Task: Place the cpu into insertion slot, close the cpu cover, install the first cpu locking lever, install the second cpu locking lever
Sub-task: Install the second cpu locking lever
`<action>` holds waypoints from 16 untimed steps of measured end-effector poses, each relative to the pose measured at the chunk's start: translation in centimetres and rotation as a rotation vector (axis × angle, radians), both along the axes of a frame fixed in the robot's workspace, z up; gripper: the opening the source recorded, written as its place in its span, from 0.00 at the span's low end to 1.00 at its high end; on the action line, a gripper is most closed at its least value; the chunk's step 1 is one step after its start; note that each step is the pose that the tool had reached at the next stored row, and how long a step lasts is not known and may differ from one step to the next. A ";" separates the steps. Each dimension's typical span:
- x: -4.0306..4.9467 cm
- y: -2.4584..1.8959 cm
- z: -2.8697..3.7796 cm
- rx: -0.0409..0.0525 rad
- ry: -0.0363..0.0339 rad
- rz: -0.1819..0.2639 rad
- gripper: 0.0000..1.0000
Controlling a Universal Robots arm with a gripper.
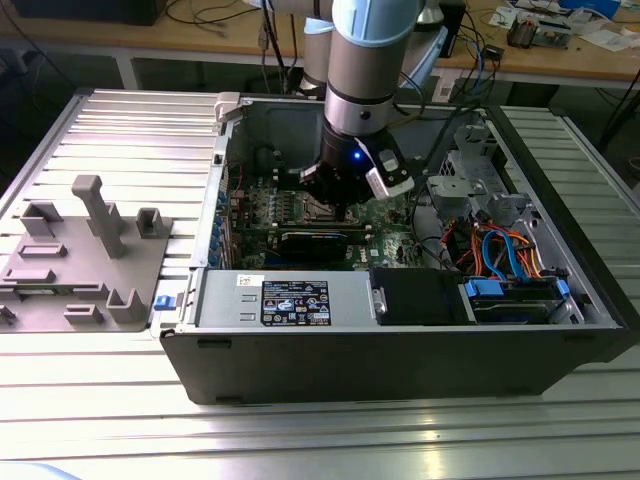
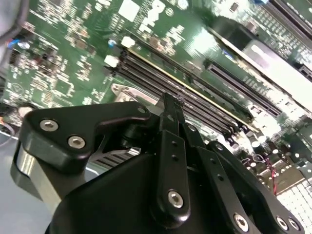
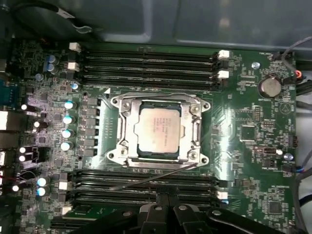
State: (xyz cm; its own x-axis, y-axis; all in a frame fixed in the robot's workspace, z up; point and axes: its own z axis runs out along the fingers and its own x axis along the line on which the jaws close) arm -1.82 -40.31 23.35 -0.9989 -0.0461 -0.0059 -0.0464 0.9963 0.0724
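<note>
You see the cpu [image 3: 157, 127] seated in the insertion slot [image 3: 127, 130], the cpu cover [image 3: 194, 131] closed around it. The fingers [image 2: 171, 141] look pressed together, holding nothing, just above the motherboard [image 3: 243, 122]. Print on the chip is too small to read.

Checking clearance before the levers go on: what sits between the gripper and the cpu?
In the first wrist view, dark memory slots and a thin locking lever lie between the gripper and the cpu.
</note>
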 end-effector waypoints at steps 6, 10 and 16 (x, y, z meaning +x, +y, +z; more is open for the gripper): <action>-0.97 0.15 -0.78 0.0009 0.0000 0.000 0.11; -1.07 0.19 -0.82 0.0009 -0.0006 0.000 0.11; -1.00 0.20 0.41 0.0020 -0.0007 -0.001 0.11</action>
State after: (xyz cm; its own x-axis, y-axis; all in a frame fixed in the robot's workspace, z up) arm -2.81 -40.11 23.75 -0.9989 -0.0455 -0.0067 -0.0459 0.9962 0.0744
